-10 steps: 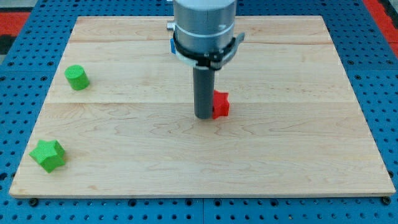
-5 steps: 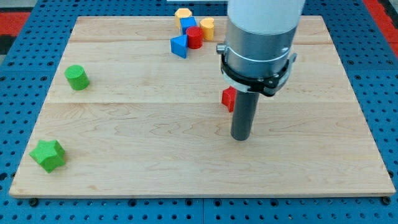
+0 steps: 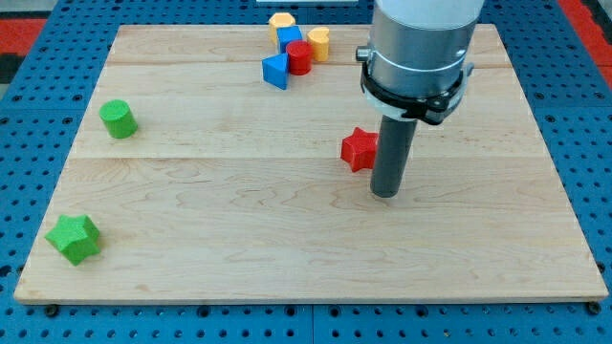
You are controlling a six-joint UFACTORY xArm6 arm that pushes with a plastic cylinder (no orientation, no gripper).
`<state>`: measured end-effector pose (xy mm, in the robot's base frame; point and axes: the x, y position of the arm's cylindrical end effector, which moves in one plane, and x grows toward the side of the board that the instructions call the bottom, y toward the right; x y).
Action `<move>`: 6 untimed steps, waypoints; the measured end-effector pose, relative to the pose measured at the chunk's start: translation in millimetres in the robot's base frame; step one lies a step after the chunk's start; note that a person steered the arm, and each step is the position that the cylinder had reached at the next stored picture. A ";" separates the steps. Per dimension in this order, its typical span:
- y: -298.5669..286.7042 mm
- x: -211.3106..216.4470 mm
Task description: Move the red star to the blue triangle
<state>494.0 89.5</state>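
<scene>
The board (image 3: 191,210) is looking like pale, smooth wood with fine grain and a soft sheen. My tip (image 3: 385,194) is showing matt dark grey (plastic or metal, can't tell). At its 10 o'clock, the red star (image 3: 359,149) is looking matt, painted maybe.

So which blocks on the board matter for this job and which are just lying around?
Job: red star, blue triangle, my tip just right of and below the star.
Lying about: green cylinder, green star, red cylinder, blue cube, two yellow blocks.
</scene>
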 end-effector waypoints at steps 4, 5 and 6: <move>-32.6 -69.0; -66.0 -94.8; -81.4 -123.5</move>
